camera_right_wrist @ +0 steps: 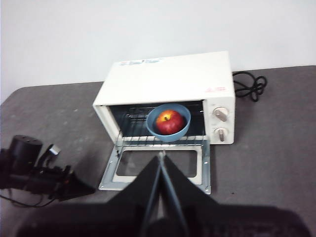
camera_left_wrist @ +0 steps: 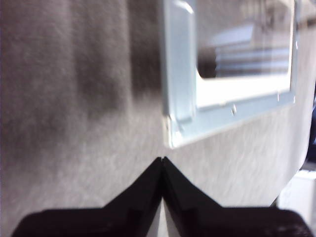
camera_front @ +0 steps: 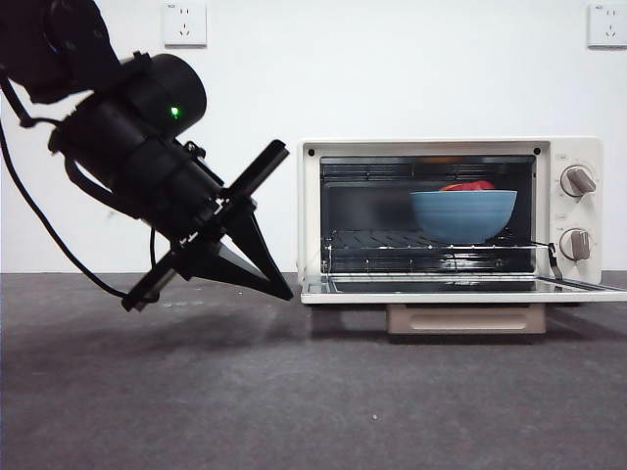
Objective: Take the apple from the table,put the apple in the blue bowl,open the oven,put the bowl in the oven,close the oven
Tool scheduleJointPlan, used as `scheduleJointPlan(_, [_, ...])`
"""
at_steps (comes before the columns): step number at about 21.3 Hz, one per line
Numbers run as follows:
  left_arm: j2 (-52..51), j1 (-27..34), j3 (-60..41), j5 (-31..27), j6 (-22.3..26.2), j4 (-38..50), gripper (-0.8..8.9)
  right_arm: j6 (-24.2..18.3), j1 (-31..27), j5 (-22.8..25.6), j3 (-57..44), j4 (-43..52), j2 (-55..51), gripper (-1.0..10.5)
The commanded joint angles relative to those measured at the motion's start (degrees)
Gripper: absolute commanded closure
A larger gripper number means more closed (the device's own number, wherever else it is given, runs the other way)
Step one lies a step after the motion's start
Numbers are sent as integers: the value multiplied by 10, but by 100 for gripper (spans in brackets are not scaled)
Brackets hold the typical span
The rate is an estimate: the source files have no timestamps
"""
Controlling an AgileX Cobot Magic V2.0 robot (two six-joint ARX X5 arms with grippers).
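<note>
The cream-white oven (camera_front: 451,147) (camera_right_wrist: 168,79) stands with its door (camera_front: 460,287) (camera_right_wrist: 158,170) (camera_left_wrist: 232,98) folded down flat. Inside on the rack sits the blue bowl (camera_front: 463,214) (camera_right_wrist: 168,129) with the red apple (camera_front: 468,185) (camera_right_wrist: 169,121) in it. My left gripper (camera_front: 284,292) (camera_left_wrist: 162,160) (camera_right_wrist: 89,189) is shut and empty, hovering low over the table (camera_front: 196,392) just left of the door's corner. My right gripper (camera_right_wrist: 161,157) is shut, high above the table in front of the oven, holding nothing.
The oven's black power cord (camera_right_wrist: 249,84) lies coiled on the table behind its right side. Two wall sockets (camera_front: 184,22) sit on the white wall behind. Bare table stretches in front of the oven.
</note>
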Motion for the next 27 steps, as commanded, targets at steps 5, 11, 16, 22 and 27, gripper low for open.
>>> scheduleJointPlan(5, [38,3,-3,3,-85,28,821,13,0,-4,-16,-14,-1,958])
scheduleJointPlan(11, [40,3,-3,-8,-104,52,821,24,0,-4,-28,-14,-1,958])
scheduleJointPlan(16, [50,0,-3,-9,-120,54,821,28,0,-4,-44,-14,-1,958])
scheduleJointPlan(22, [52,0,-3,-4,-126,70,821,28,0,-5,-53,-14,-1,958])
scheduleJointPlan(27, [52,-6,-3,9,-133,83,821,28,0,-5,-53,-14,-1,958])
